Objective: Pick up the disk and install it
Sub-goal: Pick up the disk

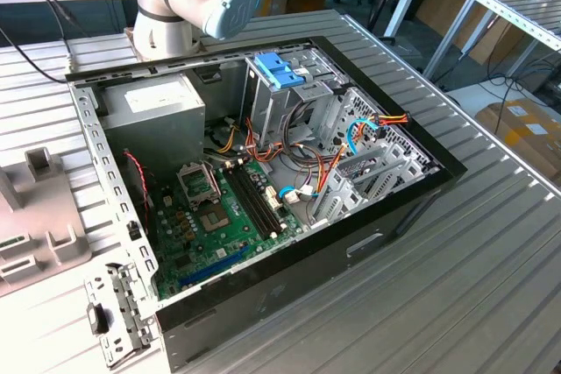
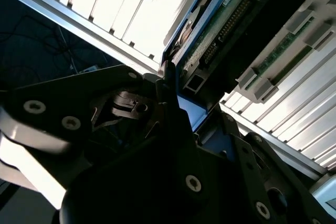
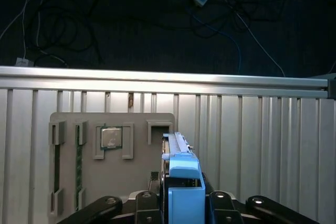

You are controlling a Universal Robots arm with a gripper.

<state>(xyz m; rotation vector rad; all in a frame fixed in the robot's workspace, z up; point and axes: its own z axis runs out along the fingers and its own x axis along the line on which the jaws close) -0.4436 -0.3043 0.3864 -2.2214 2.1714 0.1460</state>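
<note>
Over the grey tray, the gripper clamps the disk edge-up — apparently clear of it.

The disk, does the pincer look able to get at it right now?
Probably yes. In the first wrist view the disk stands on edge directly at the pincer, by the grey holder plate, with nothing between them.

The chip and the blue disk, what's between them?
In the first wrist view, a raised grey bracket sits between the chip and the disk.
</note>
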